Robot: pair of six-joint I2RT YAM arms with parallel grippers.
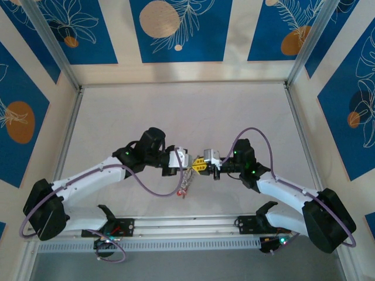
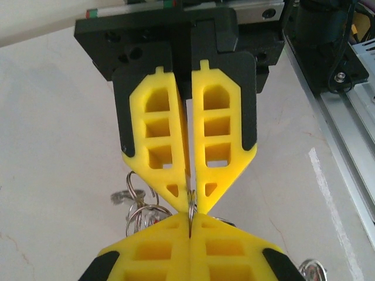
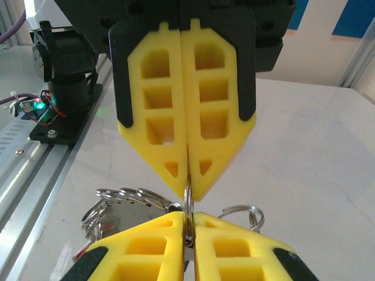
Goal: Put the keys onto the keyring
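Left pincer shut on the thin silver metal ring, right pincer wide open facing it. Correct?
No. The right pincer is not wide open: it is shut on the same thin silver metal ring, tip to tip with the left pincer. The right wrist view shows it.

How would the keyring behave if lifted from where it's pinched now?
Probably floppy overall: the keyring is a thin wire loop pinched by the left gripper and right gripper, with smaller loops hanging loose beside it. Likely to pivot or slip, as bare metal is held just at the very tips. The thin wire suggests it is light.
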